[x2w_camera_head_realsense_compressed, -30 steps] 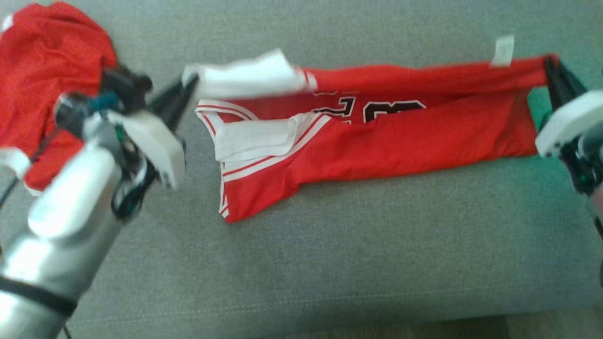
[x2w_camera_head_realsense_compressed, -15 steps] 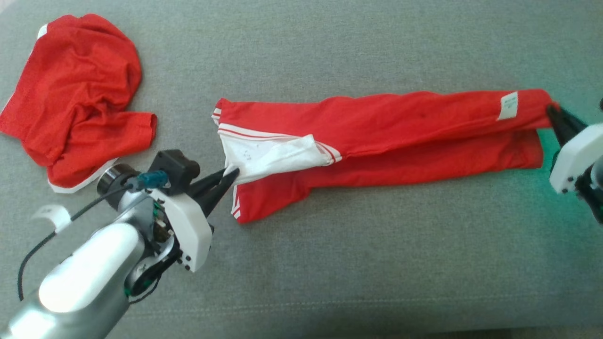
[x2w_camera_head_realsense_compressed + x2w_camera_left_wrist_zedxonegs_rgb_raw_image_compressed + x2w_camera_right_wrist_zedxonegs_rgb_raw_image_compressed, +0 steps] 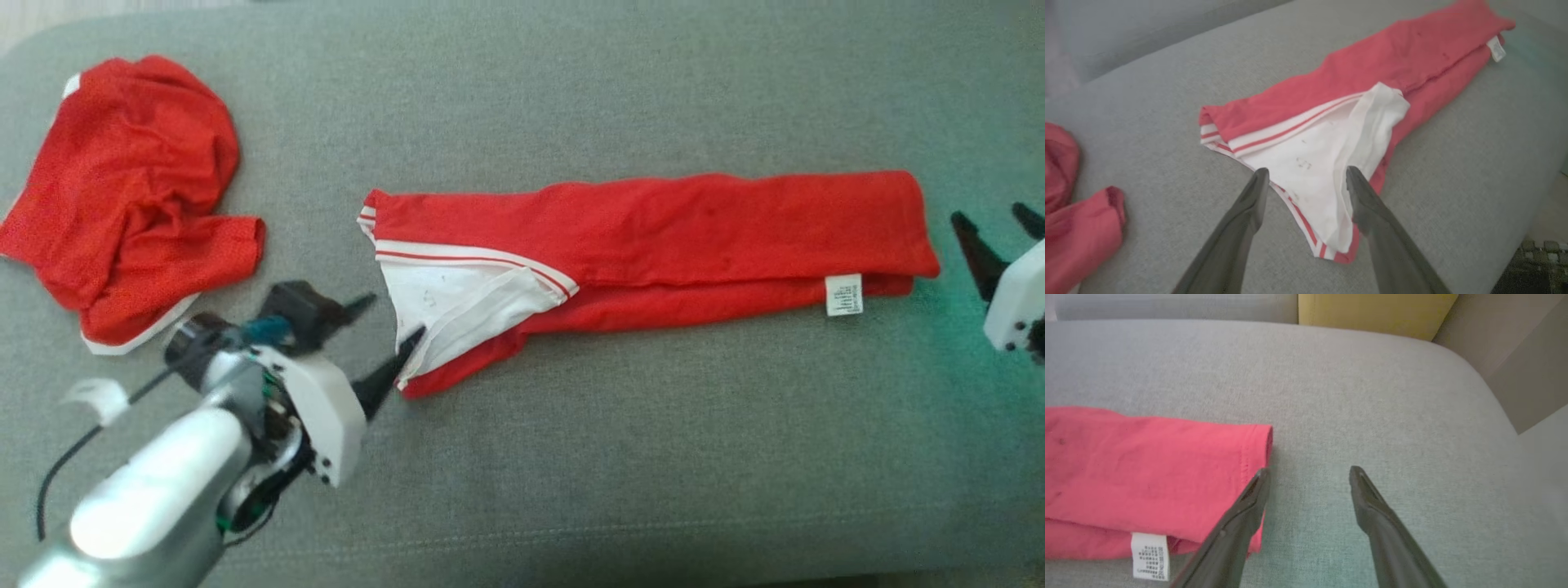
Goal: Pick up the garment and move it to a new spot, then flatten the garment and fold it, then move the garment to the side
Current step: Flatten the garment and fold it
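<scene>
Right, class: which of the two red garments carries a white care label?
The long folded garment in the middle, with the label at its right end; the crumpled garment at the left shows none.

Our left gripper (image 3: 393,320) hangs at the garment's (image 3: 653,229) white-trimmed end, fingers spread wide, one tip over the cloth's edge, and our pale forearm (image 3: 155,498) slants away from it. Our right gripper (image 3: 989,214) hovers just beside the garment's opposite end, fingers parted.

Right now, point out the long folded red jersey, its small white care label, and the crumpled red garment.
Long folded red jersey (image 3: 694,220): head view, middle of its top red layer.
Small white care label (image 3: 843,294): head view, centre of the tag.
Crumpled red garment (image 3: 131,180): head view, middle of the heap.
</scene>
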`<state>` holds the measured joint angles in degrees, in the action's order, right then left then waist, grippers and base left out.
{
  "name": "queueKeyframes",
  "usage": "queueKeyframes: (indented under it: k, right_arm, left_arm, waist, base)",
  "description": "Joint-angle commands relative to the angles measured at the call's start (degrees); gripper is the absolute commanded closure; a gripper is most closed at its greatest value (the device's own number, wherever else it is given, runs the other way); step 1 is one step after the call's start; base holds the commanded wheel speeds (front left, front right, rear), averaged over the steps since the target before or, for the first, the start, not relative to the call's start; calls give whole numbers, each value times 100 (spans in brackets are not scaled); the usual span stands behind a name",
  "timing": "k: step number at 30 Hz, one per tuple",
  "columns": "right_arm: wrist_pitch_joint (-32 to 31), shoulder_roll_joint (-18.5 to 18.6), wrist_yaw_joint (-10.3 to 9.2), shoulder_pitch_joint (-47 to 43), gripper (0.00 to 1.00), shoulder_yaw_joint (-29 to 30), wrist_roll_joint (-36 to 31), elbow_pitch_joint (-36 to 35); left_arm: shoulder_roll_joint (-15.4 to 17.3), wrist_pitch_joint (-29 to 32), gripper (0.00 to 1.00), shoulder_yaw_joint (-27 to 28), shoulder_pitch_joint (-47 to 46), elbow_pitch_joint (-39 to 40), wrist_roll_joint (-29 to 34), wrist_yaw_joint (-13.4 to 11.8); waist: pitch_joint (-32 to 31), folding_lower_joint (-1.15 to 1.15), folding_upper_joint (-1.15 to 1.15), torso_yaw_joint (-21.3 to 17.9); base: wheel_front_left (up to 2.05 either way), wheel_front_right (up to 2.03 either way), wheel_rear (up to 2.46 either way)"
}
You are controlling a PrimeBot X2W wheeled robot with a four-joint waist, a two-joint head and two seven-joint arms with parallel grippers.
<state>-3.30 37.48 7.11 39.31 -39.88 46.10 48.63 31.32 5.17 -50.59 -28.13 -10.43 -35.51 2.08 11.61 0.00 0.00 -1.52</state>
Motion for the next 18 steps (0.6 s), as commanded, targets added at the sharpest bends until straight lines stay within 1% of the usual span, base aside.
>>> queueKeyframes:
  k: [1, 5, 7, 10, 12, 14, 17, 18]
  right_arm:
    - [136, 140, 37, -38, 0, 80, -20, -64]
    - [518, -35, 37, -22, 0, 419, 68, -130]
    - [741, -142, 37, -63, 0, 576, 70, -208]
    - [1078, -323, 37, -184, 0, 834, 82, -365]
    - [1318, -445, 37, -290, 0, 989, 47, -505]
    - [1507, -580, 37, -424, 0, 1167, 13, -673]
    - [1699, -774, 37, -673, 0, 1500, -70, -982]
    - [1739, -836, 37, -773, 0, 1612, -133, -1096]
  left_arm:
    - [195, -119, 0, 401, -161, 102, -65, -110]
    - [66, -533, 0, 875, -123, 24, -315, -527]
    - [-88, -827, 0, 1159, -65, -20, -515, -737]
    - [-397, -1376, 0, 1594, 57, -59, -858, -958]
    - [-608, -1710, 0, 1856, 155, -88, -1051, -1034]
    - [-819, -1901, 0, 2102, 269, -103, -1167, -1066]
    - [-1090, -2004, 0, 2410, 458, -104, -1040, -1039]
    - [-1230, -2009, 0, 2611, 527, -39, -946, -1016]
  waist:
    - [-70, 0, 0, -9]
    - [-169, 0, 0, 6]
    - [-245, 0, 0, 24]
    - [-342, 0, 0, 53]
    - [-408, 0, 0, 66]
    - [-471, 0, 0, 81]
    - [-548, 0, 0, 104]
    - [-570, 0, 0, 115]
  base:
    - [0, 0, 0]
    - [0, 0, 0]
    - [0, 0, 0]
    - [0, 0, 0]
    - [0, 0, 0]
    - [0, 0, 0]
    - [0, 0, 0]
    - [0, 0, 0]
